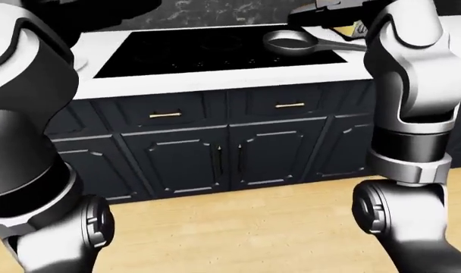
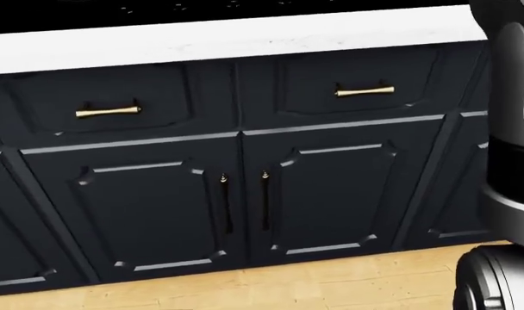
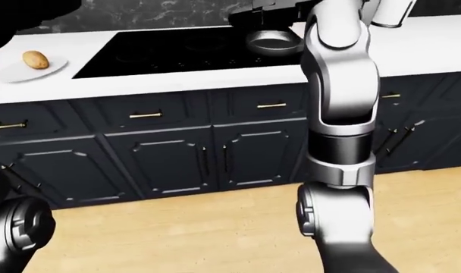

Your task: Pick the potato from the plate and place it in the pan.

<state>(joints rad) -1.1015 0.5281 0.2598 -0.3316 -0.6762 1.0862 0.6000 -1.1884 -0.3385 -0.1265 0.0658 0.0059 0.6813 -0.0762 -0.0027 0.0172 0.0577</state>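
Cooktop (image 1: 215, 51): black, set flush in the white countertop (image 1: 215, 82).
Cabinets (image 2: 245, 194): dark navy, brass handles (image 2: 366, 91).
Floor (image 1: 238, 227): light wood.
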